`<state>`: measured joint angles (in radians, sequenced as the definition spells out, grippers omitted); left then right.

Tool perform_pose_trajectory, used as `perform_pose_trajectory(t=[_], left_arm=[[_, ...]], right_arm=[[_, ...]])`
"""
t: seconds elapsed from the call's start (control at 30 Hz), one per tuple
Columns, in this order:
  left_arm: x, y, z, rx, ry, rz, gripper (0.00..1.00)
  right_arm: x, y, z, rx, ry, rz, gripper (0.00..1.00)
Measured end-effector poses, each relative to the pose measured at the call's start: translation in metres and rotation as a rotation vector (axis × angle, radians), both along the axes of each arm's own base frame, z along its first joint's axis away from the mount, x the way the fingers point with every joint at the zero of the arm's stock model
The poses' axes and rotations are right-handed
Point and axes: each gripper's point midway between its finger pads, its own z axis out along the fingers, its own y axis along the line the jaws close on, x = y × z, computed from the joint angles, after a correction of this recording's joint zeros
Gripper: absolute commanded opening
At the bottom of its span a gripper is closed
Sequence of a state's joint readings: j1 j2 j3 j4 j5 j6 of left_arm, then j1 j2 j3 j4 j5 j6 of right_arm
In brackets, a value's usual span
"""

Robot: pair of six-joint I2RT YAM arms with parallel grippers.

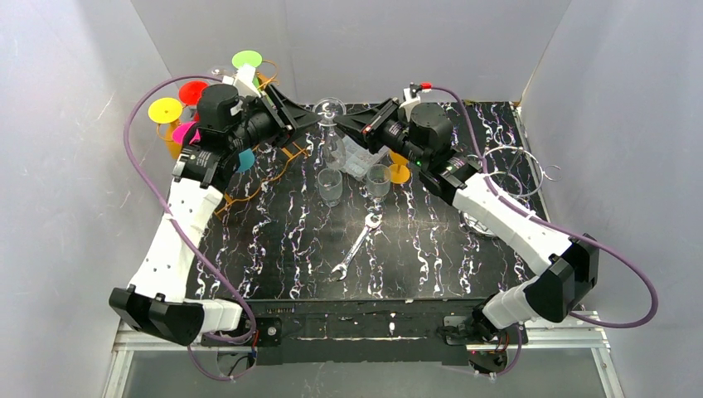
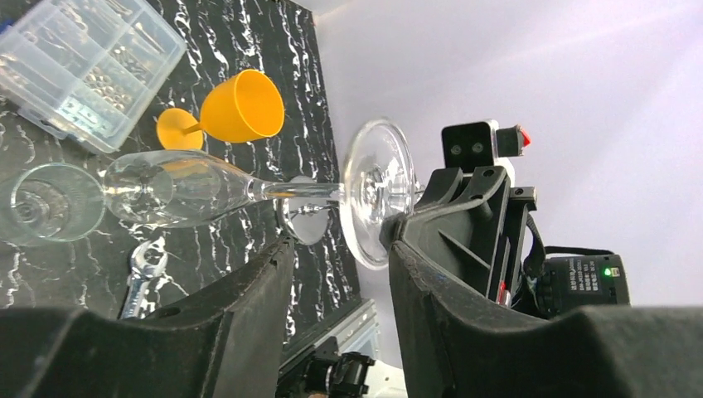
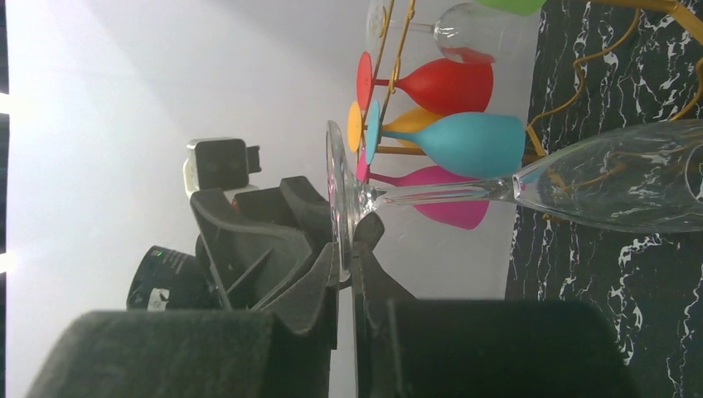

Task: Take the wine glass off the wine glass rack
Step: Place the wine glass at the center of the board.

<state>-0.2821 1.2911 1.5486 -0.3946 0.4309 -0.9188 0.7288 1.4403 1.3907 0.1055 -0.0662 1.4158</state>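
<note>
- Clear glass, the wine glass [image 1: 333, 148] hangs foot-up over the black marbled table [image 1: 431, 249], away from the gold wire rack [image 3: 390, 50].
- Both arms reach inward.
- The right end effector [image 3: 348, 249] pinches the thin foot rim.
- The left end effector [image 2: 340, 240] stands spread near the foot.
- A steel wrench [image 1: 356, 245] lies nearby.

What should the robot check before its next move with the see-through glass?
1. Right gripper pinching the clear glass by its foot: ok.
2. Left gripper holding the stem: not ok, jaws open around the foot's rim.
3. Glass away from the hanging teal glass: ok.
4. Glass upright: not ok, bowl points down.
5. Spot on the table underneath free: cannot tell, a tumbler stands close.
</note>
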Motion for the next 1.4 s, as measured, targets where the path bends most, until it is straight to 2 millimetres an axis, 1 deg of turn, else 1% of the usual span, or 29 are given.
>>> perform_pose_trajectory(t=[0.23,0.43,0.6,0.73,0.87,0.97,1.03,1.07,1.13,1.2,1.33,1.4], left_arm=[[0.010,-0.011,0.002,-0.068,0.008,-0.030,0.37],[0.015,-0.019,0.008,-0.126,0.005,-0.055,0.30],[0.017,-0.024,0.005,-0.172,0.033,-0.074,0.19],[0.016,-0.027,0.008,-0.201,0.040,-0.087,0.12],[0.015,-0.028,0.011,-0.221,0.046,-0.092,0.00],[0.014,-0.030,0.011,-0.232,0.054,-0.100,0.00],[0.013,-0.030,0.007,-0.232,0.069,-0.105,0.00],[0.013,-0.030,0.005,-0.229,0.074,-0.107,0.00],[0.011,-0.030,-0.001,-0.209,0.075,-0.112,0.00],[0.009,-0.029,-0.006,-0.182,0.070,-0.119,0.00],[-0.003,-0.026,-0.011,-0.123,0.050,-0.138,0.00],[-0.011,-0.024,-0.012,-0.086,0.026,-0.147,0.00]], right_arm=[[-0.002,-0.008,0.011,0.028,-0.005,0.006,0.01],[-0.002,-0.011,0.013,0.040,-0.006,0.013,0.01],[-0.002,-0.011,0.011,0.039,-0.002,0.022,0.01],[-0.002,-0.012,0.010,0.034,-0.002,0.025,0.01],[-0.001,-0.013,0.010,0.029,-0.009,0.030,0.01],[-0.002,-0.013,0.007,0.010,-0.022,0.038,0.02],[-0.002,-0.013,0.004,-0.013,-0.036,0.043,0.11],[-0.002,-0.014,0.002,-0.024,-0.036,0.044,0.18],[-0.004,-0.014,-0.005,-0.063,-0.040,0.052,0.37],[-0.005,-0.015,-0.008,-0.103,-0.054,0.057,0.49],[-0.008,-0.020,-0.005,-0.175,-0.111,0.060,0.66],[-0.013,-0.025,-0.007,-0.221,-0.134,0.061,0.72]])
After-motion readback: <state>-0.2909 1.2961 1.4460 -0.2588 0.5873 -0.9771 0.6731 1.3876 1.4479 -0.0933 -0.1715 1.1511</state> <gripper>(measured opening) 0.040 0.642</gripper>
